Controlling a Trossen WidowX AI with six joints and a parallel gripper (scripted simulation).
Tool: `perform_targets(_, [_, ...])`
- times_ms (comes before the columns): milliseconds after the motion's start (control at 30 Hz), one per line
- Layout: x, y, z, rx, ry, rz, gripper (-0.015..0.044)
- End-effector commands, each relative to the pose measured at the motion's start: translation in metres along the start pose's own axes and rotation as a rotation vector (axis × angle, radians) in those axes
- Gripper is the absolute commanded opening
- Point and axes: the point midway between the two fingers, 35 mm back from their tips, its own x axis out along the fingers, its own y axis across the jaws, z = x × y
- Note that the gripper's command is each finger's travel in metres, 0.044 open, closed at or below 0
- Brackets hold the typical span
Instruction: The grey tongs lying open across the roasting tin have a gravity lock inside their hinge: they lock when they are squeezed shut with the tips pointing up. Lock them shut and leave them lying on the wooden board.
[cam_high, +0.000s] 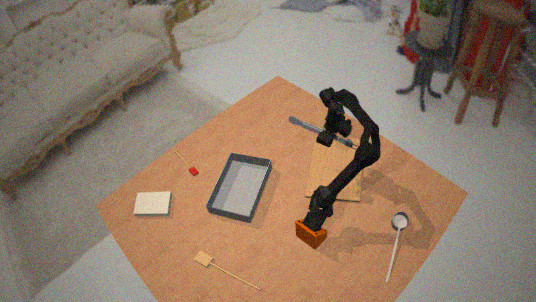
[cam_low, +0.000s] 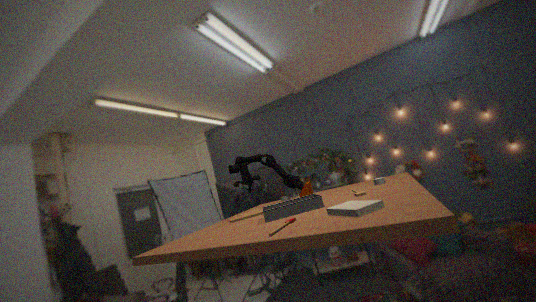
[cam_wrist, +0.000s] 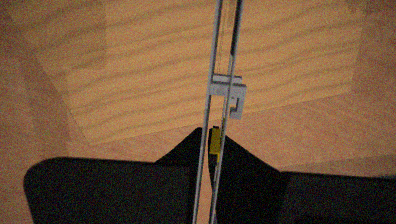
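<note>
1. While the gripper (cam_high: 325, 139) (cam_low: 246, 186) (cam_wrist: 206, 135) hangs over the far end of the wooden board (cam_high: 332, 175) (cam_wrist: 150, 90), top view, its fingers are clamped on the grey tongs (cam_high: 306, 125) (cam_wrist: 215, 45).
2. Tongs lie across that end of the board in top view, one end sticking out past its L side; the wrist cam looks down on board + tongs. Their two strips run close together w/ a slim gap btwn; can't tell if the lock is set.
3. Small grey bracket (cam_wrist: 227, 89) spans the strips, board behind it in wrist view.
4. Orange base (cam_high: 311, 235) (cam_low: 306, 188) of the black arm (cam_high: 372, 135) (cam_low: 282, 173): just off the board's near end.
5. Roasting tin (cam_high: 230, 215) (cam_low: 292, 209): L of the board in top view, apart from it, no tongs across it.
6. Ladle (cam_high: 400, 220) (cam_low: 379, 180): R of the board & nearer the cam, handle pointing away from the board.
7. Red-tipped stick (cam_high: 193, 171) (cam_low: 290, 220): L of the board, beyond the tin.
8. Tan square w/ thin handle (cam_high: 203, 258) (cam_low: 358, 193): lower L of the board, well apart.
9. White block (cam_high: 152, 203) (cam_low: 356, 207): farthest L of the board, flat on the table (cam_high: 290, 270) (cam_low: 230, 235).
</note>
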Motion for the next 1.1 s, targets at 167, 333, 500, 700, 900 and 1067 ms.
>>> perform_targets(167, [-0.005, 0.001, 0.018, 0.395, 0.017, 0.012, -0.015])
perform_targets(333, [-0.008, 0.001, 0.028, 0.607, 0.026, 0.021, -0.015])
perform_targets(500, [-0.012, 0.001, 0.037, 0.818, 0.035, 0.028, -0.015])
perform_targets(700, [-0.014, 0.001, 0.044, 0.965, 0.044, 0.034, -0.015])
perform_targets(900, [-0.014, 0.001, 0.044, 0.965, 0.044, 0.034, -0.015])
perform_targets(1067, [-0.013, 0.0, 0.044, 0.978, 0.059, 0.029, -0.015])
